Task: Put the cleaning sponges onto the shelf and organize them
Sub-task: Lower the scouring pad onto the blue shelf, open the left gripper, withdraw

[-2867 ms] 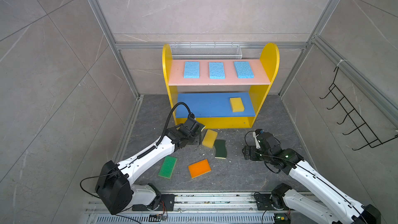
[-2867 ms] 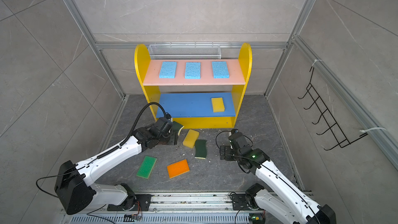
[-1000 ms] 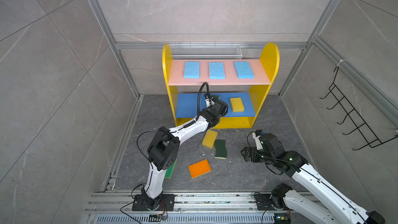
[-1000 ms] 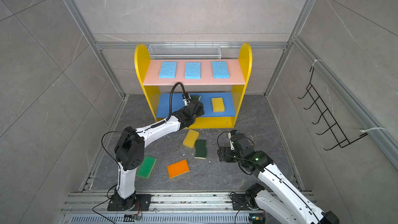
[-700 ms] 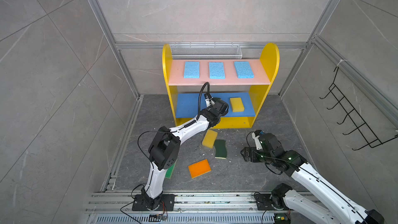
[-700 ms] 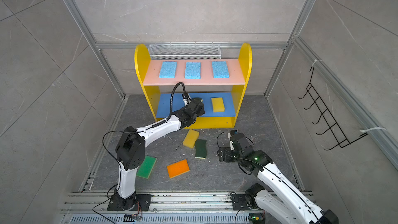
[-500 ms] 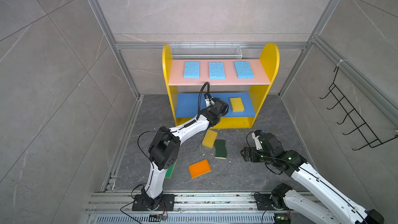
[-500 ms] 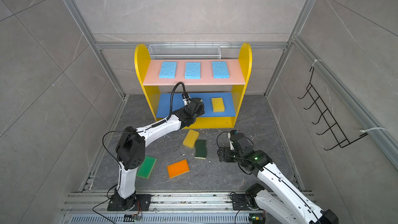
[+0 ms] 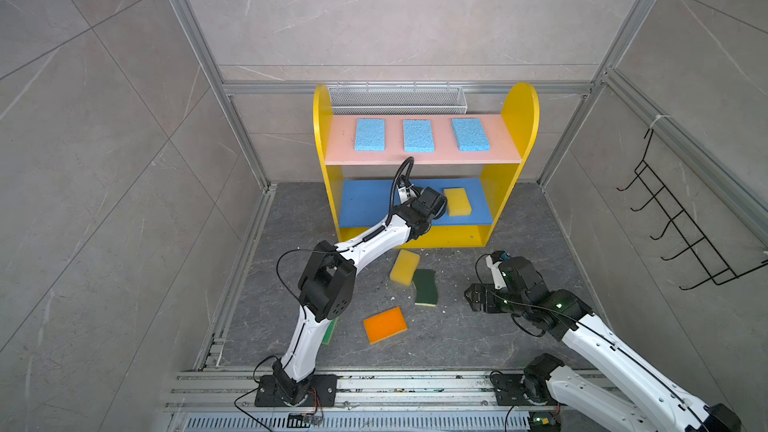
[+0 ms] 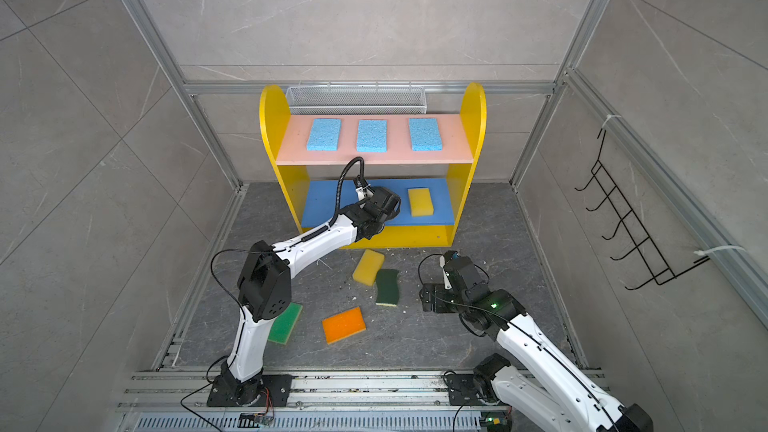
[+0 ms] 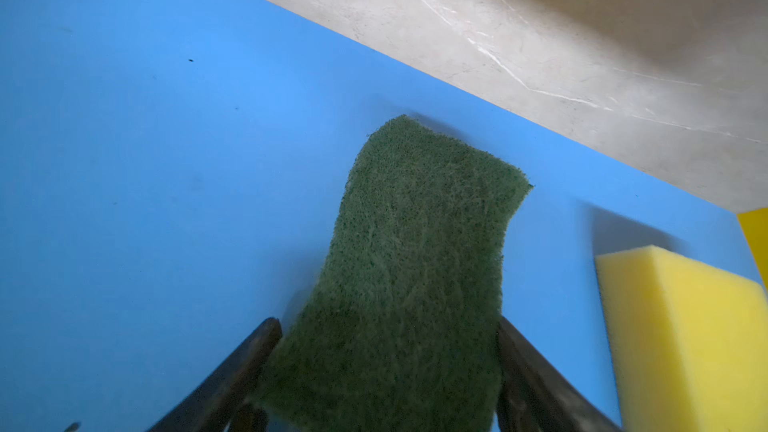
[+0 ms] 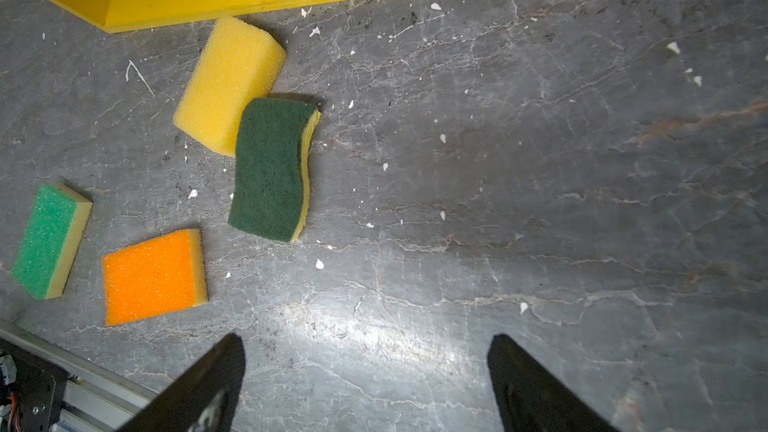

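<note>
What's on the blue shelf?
A yellow sponge lies on the blue board. Beside it the left gripper holds a dark green sponge. The pink board is above the blue board.

Both arms wear glossy white shells over their long links, the left arm [image 9: 365, 243] and the right arm [image 9: 615, 355] alike; the joints are blocky black housings [image 9: 328, 288], one dotted with small round holes [image 10: 272, 307]; a thick ribbed black cable [image 9: 397, 178] runs to the left wrist; thin black wires [image 9: 279, 272] loop beside the elbow; small green lights [image 10: 493, 305] glow on the right arm; each arm stands on a black base plate [image 9: 326, 393]; the right gripper [image 12: 365, 340] has black tapered fingers [image 12: 208, 380].
</note>
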Robot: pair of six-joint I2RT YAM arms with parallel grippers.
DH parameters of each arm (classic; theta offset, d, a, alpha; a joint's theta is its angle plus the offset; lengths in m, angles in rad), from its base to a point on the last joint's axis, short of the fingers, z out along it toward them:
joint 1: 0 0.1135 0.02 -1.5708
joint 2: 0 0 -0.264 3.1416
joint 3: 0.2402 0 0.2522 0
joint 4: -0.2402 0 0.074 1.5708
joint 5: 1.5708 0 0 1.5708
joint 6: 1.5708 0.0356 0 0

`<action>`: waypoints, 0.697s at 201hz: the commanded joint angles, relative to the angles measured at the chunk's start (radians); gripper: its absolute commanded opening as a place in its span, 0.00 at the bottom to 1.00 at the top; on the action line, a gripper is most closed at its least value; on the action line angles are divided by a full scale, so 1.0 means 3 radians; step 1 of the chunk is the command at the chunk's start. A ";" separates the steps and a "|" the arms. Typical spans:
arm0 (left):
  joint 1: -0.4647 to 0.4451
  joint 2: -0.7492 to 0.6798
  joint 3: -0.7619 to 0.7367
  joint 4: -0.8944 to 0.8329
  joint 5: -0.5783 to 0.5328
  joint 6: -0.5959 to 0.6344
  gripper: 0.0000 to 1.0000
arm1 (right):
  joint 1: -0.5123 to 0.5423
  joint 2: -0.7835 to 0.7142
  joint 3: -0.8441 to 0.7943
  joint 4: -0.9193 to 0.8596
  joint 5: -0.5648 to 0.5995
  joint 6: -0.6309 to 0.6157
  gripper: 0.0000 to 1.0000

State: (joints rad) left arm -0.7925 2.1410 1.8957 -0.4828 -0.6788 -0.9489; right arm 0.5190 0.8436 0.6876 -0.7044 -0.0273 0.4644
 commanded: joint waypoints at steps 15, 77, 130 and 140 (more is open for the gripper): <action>-0.0006 0.0047 0.0057 -0.0482 -0.0296 -0.0324 0.82 | 0.0017 -0.0071 0.0063 -0.0081 -0.0006 0.0049 0.94; -0.0027 0.0073 0.0011 -0.0245 0.0018 -0.0253 0.90 | 0.0019 -0.0131 0.0054 -0.0124 -0.0001 0.0063 0.94; -0.0052 -0.0046 -0.0086 -0.0042 0.0119 -0.0245 0.91 | 0.0019 -0.0222 0.0045 -0.0192 0.0028 0.0072 0.94; -0.0054 -0.0067 -0.0096 -0.0018 0.0138 -0.0232 0.91 | 0.0019 -0.0232 0.0040 -0.0193 0.0029 0.0081 0.94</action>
State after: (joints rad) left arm -0.8062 2.1399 1.8919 -0.5076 -0.7181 -1.0019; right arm 0.5190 0.7902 0.6876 -0.7372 -0.0269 0.4763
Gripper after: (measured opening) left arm 0.914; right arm 0.938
